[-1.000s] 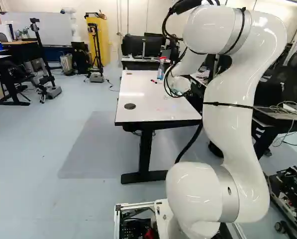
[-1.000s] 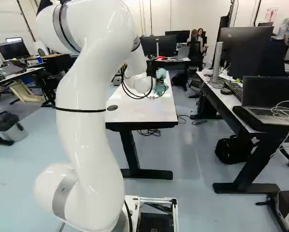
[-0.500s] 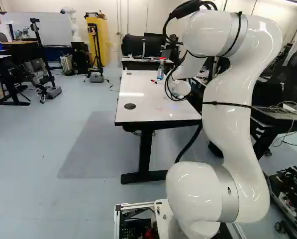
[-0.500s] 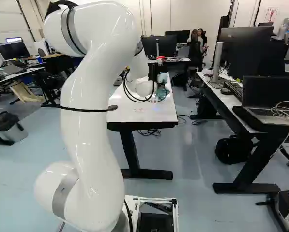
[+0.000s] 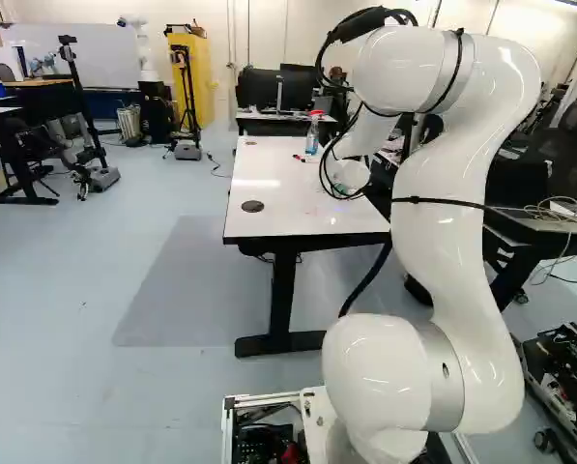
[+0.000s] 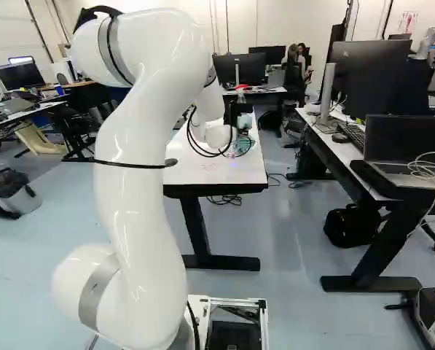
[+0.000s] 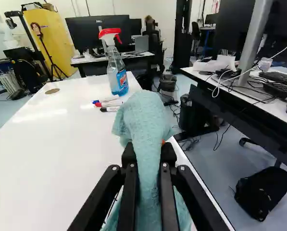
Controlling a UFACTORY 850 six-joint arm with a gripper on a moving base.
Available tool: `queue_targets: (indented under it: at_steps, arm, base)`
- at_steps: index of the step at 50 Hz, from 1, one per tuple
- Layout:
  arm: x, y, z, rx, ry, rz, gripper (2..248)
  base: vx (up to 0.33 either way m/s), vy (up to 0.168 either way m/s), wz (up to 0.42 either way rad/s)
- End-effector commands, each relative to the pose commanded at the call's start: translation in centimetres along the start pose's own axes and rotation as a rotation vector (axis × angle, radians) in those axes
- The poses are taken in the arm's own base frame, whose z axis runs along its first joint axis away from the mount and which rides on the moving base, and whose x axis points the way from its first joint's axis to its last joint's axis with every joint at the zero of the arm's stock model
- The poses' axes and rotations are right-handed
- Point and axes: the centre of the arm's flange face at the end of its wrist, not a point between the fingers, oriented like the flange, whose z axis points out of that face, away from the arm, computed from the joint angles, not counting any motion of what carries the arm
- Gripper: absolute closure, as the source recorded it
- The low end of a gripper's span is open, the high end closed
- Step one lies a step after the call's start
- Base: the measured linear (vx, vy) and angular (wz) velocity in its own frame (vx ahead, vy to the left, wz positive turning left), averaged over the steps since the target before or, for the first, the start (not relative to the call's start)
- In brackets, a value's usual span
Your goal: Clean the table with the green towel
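Observation:
My gripper (image 6: 239, 130), mostly hidden behind the arm's wrist in the left base view, is over the right part of the white table (image 6: 202, 169). In the wrist view the gripper (image 7: 148, 156) is shut on the green towel (image 7: 144, 120). The towel bunches up between both fingers, bulges out ahead of them and hangs down below. Whether it touches the tabletop I cannot tell. In the left base view only a little of the towel shows by the wrist.
A spray bottle (image 7: 117, 67) stands ahead of the towel, with several markers (image 7: 107, 103) lying beside it. A round black grommet (image 5: 252, 206) sits in the tabletop. Right of the table is a desk with monitors (image 6: 366, 76). Another robot (image 5: 141, 48) stands far back.
The arm has shifted slightly: its wrist has lowered a little over the table, and the towel has moved with it in the gripper. The base has not moved.

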Motion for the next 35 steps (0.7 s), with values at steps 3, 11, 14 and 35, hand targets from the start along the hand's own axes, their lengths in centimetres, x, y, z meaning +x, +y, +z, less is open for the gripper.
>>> queue_targets:
  at_steps: [3,11,14,35]
  arm:
    - [-0.01,0.00,0.00,0.000,-0.001,0.000,203]
    - [-0.07,0.00,0.00,0.000,-0.008,0.000,203]
    - [-0.12,0.00,0.00,0.000,-0.014,0.000,203]
    - [-0.62,0.00,-0.02,0.000,-0.068,0.000,203]
  base:
    - [0.000,0.000,0.000]
    - [0.000,0.000,0.000]
    - [0.000,0.000,0.000]
    - [0.000,0.000,0.000]
